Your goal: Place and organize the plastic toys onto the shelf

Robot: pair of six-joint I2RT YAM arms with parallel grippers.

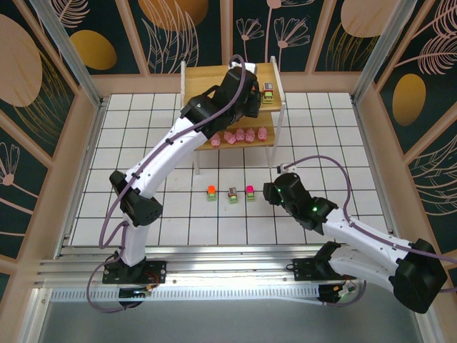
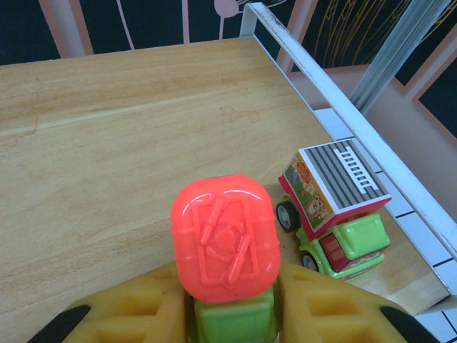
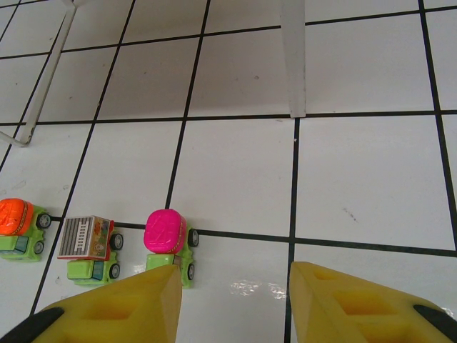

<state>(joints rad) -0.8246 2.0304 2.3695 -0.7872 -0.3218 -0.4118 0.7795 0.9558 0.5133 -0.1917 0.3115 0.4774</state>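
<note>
The left claw (image 2: 232,316) is clamped on an orange-topped green toy (image 2: 225,236) over the shelf (image 2: 107,143) top, lower centre, beside a striped truck (image 2: 332,207). The right claw (image 3: 235,277) gapes empty above the table (image 3: 357,179), with a magenta-topped toy (image 3: 168,236) at lower left.

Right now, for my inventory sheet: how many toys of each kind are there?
Pink pigs: 5
Green trucks: 5, one held in the left gripper
Total: 10
</note>
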